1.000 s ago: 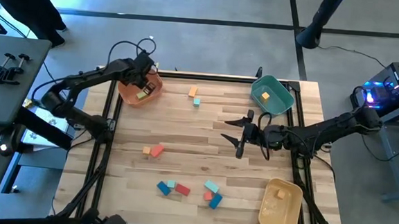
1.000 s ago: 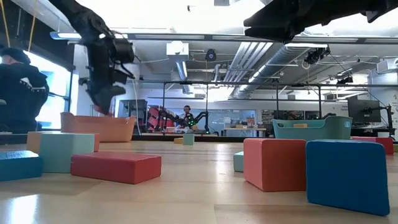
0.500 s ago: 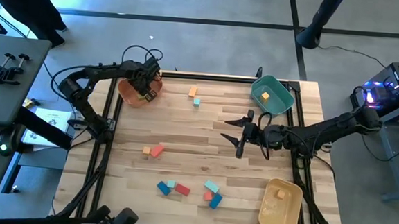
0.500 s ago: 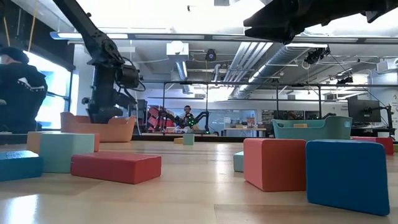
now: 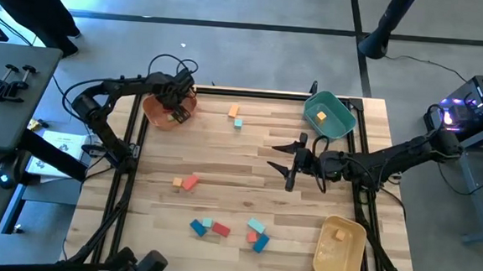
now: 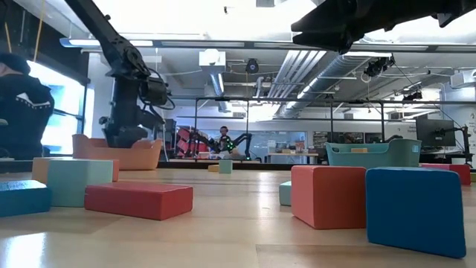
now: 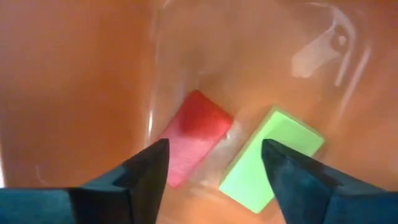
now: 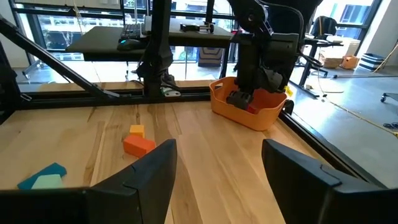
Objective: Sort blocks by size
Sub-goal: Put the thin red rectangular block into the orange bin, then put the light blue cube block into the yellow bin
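My left gripper low in orange bin, fingers wide, holding nothing. Red block, green block lie below. Drop looks done. Next I lift out, go for more blocks. Right gripper waits mid-table, wide, empty.

Red block, lime-green block (both in orange bin), teal bin, yellow bin
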Available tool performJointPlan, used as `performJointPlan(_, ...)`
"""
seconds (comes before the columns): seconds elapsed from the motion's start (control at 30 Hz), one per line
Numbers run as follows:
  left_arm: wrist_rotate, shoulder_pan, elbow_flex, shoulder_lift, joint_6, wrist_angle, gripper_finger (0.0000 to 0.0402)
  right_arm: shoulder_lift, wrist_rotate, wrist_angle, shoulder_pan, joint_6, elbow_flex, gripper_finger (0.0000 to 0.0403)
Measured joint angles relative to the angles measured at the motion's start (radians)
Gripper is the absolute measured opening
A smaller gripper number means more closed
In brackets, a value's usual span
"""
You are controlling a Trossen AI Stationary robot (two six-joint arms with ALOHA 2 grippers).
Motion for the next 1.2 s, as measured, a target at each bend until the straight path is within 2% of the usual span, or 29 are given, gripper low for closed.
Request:
performJointPlan(0.27,0.003,-0.015,0.106,-0.027,-0.018,-0.126,0.0260,0.000,0.000,0.000,0.000,0.000,0.000,0.0233)
performJointPlan(0.53,0.007,-0.084,0.156,-0.196,-0.015,-0.152,0.0260,0.000,0.000,-0.004,0.000,0.000,0.000,0.0233)
performJointPlan(0.73,0.133,-0.141,0.156,-0.330,0.043,-0.135,0.0260,0.000,0.013,-0.004,0.000,0.000,0.000,0.0233)
performJointPlan(0.97,0.317,-0.224,0.150,-0.361,0.147,0.055,0.0260,0.000,0.037,-0.004,0.000,-0.019,0.000,0.0233)
performJointPlan(1.2,0.472,-0.330,-0.007,-0.358,0.181,0.511,0.0260,0.000,0.037,-0.021,0.000,-0.024,0.000,0.0233)
